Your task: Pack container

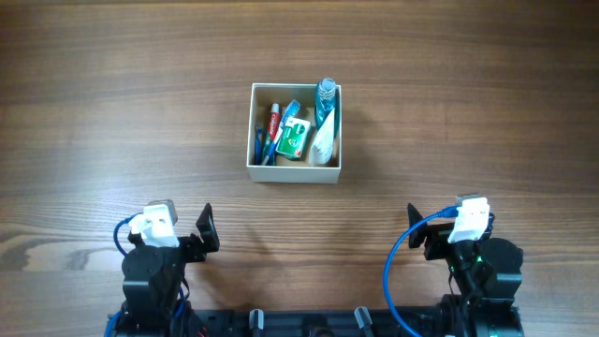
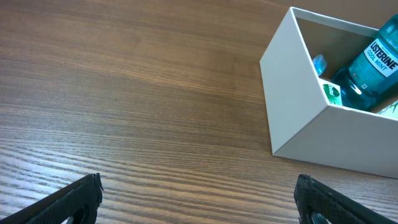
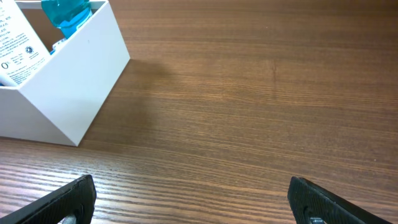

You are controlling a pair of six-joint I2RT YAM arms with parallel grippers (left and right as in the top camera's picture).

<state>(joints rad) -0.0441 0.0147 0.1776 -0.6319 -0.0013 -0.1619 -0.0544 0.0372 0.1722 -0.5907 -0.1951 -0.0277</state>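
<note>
My left pincer (image 2: 198, 193) and right pincer (image 3: 191, 193) both gape wide and hold nothing, low over the wooden table (image 1: 94, 112). Well ahead, between them, the white container (image 1: 293, 172) stands mid-table, a blue mouthwash bottle (image 1: 325, 101) and other toiletries (image 1: 294, 139) inside.

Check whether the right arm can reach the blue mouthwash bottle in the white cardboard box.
Probably yes: the bottle lies along the box's right wall, uncovered, with only bare table before the right gripper.
</note>
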